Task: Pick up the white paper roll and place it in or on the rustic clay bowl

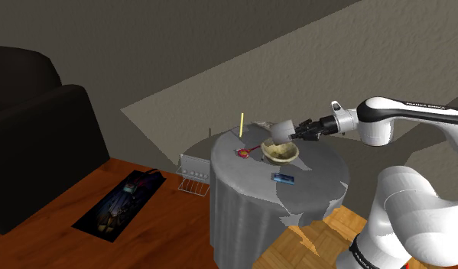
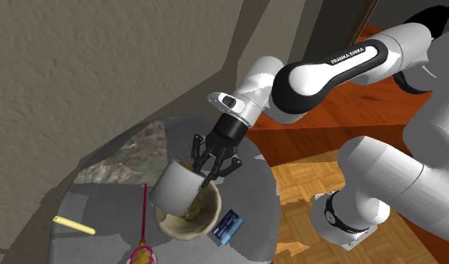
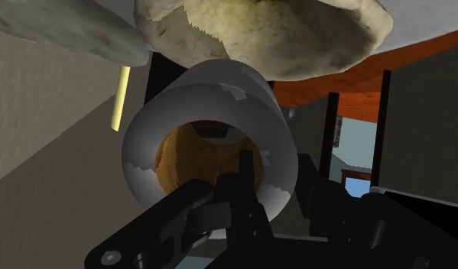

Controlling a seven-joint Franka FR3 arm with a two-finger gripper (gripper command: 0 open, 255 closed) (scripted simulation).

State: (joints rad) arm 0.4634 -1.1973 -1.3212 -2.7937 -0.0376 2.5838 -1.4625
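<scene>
White Franka arm [image 1: 407, 115], reaching from the shoulder view's lower right toward its left over a round worktop [image 1: 242, 191] draped in a grey cloth. The black end effector [image 1: 298, 131] is closed on the rim of the white paper roll [image 1: 279, 131]. In the wrist view one finger [image 3: 245, 172] lies inside the brown core of the roll [image 3: 212, 107], with the wall of the roll clasped between the fingers. In the second exterior view the end effector [image 2: 205, 169] carries the roll [image 2: 174, 187] tilted, its open end toward the hand. The roll's lower side hangs over the far rim of the rough beige clay bowl [image 2: 194, 223]; contact between roll and bowl cannot be told.

The bowl [image 1: 281, 153] stands on the worktop near its middle, just below the roll. A small blue box [image 1: 282, 178] lies flat just beside the bowl, on the side toward the shoulder camera. A red-handled object [image 1: 245, 151] lies near the bowl on the shoulder view's left. Farther on, a yellow stick [image 1: 241, 125] rests near the worktop's far edge, well apart from the bowl.

Beyond the worktop, on the wooden floor [image 1: 166, 237]: a wire rack [image 1: 193, 186], a dark patterned mat [image 1: 120, 202] and a black sofa [image 1: 36, 145]
</scene>
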